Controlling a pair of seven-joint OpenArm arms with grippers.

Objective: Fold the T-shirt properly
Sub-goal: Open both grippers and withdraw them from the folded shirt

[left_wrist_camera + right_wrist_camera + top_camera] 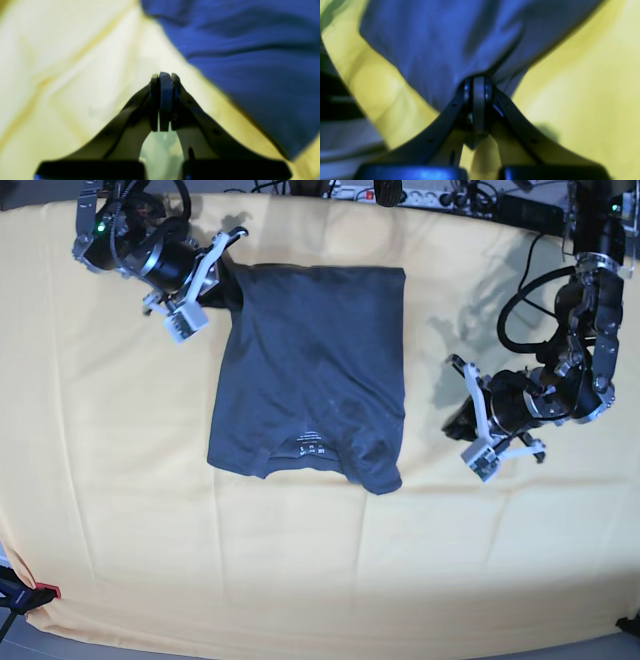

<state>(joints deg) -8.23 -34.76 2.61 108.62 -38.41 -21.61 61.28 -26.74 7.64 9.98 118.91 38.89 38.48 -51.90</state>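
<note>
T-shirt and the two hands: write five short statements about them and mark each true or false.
1. The right hand is shut on the T-shirt. True.
2. The left hand grips the T-shirt's sleeve. False: it is shut on nothing, apart from the shirt, over the yellow tablecloth.
3. In the base view the neck label shows at the shirt's near edge. True.
4. The T-shirt hangs wholly in the air. False: it lies on the tablecloth, held only at a far corner.
5. The T-shirt is bright red. False: it is dark slate-blue.
</note>
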